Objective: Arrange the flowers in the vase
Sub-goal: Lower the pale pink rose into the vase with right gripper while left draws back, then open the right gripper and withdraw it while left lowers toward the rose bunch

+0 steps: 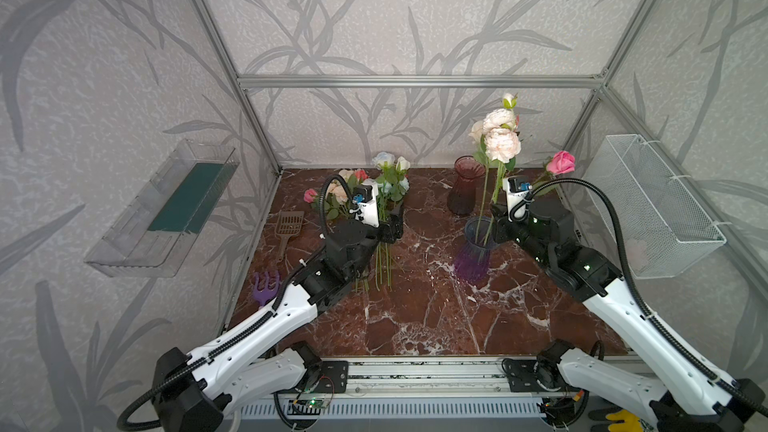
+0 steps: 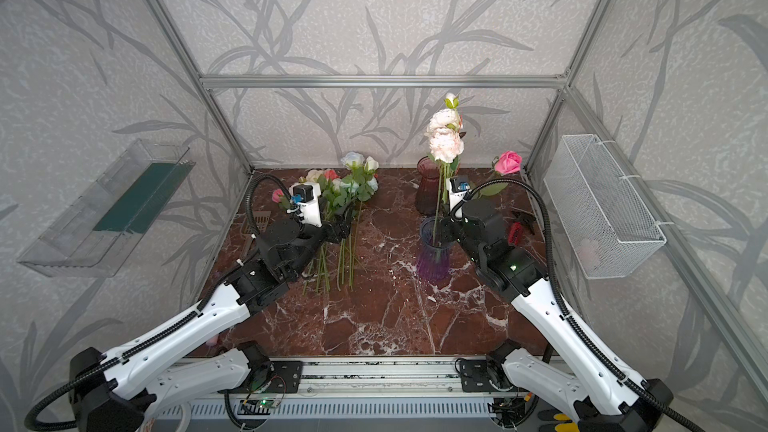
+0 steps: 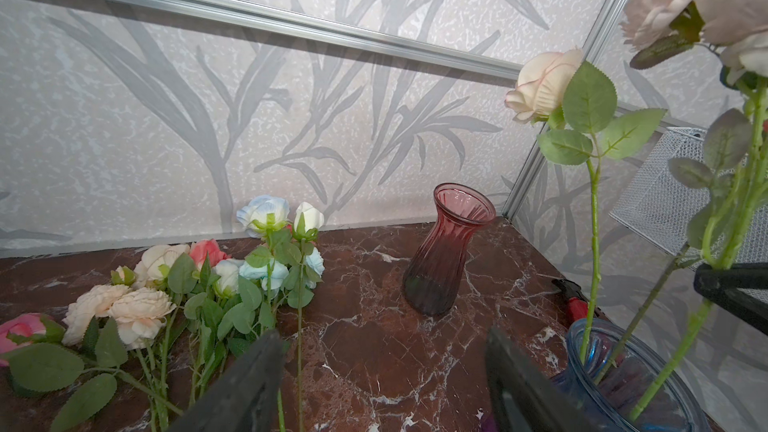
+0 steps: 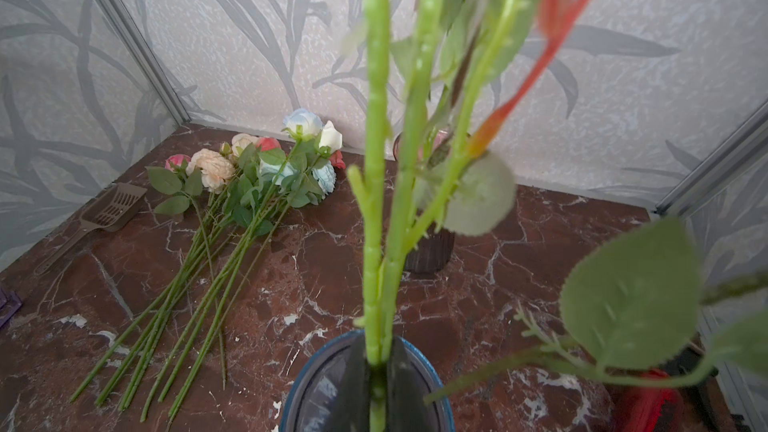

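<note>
Jaws, right gripper: pinched together on green stems, directly over the mouth of the blue-to-purple glass vase; lower ends already inside it.
Jaws, left gripper: wide apart, holding nothing, poised above the loose roses.
Flowers, location: several upright in the vase, right of the marble tabletop's middle; other bunch flat, left of middle, heads at the far edge, stems toward the near edge.
Risk, as judged: tall, top-heavy pale heads likely to lean on release and tip the vase or flop out; pink rose, leaning toward the right edge, liable to snag on retreating fingers.
Also present: red glass vase, far edge, empty; brown scoop and purple hand fork, left edge; red-handled tool, right edge; wire basket, right wall.
Obstruction between left gripper and bunch: none apparent.
</note>
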`<state>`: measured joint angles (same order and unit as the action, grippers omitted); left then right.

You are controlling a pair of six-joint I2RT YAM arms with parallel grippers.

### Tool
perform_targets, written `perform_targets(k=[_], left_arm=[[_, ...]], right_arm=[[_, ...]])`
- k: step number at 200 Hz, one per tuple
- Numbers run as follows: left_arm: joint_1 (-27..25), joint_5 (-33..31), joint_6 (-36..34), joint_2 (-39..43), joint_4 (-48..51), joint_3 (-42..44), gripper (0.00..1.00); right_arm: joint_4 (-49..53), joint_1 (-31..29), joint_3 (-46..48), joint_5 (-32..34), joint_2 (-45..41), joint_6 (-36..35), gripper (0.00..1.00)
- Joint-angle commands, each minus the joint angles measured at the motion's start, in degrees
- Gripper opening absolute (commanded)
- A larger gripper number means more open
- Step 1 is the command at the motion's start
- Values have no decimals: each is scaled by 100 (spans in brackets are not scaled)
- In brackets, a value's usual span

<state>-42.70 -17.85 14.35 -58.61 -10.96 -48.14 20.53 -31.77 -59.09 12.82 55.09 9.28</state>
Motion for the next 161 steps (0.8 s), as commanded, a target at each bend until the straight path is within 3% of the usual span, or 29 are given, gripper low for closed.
perform_targets(k=[1, 20, 46, 126, 161], left_arm=[[13, -70, -20, -22, -47, -13, 77], [23, -44, -20, -62, -47, -22, 77], [26, -61, -20, -153, -43, -13, 77], [42, -229, -60, -397, 114, -92, 78], [130, -301, 25, -642, 543, -352, 82]], right_arm=[[-189, 5, 168, -6, -326, 298, 9], [-121, 9, 267, 31, -435, 363, 16], [-39, 5, 257, -16, -517, 416, 18], [880, -7, -974, -255, -53, 580, 30], [1306, -359, -1317, -333, -205, 755, 32]])
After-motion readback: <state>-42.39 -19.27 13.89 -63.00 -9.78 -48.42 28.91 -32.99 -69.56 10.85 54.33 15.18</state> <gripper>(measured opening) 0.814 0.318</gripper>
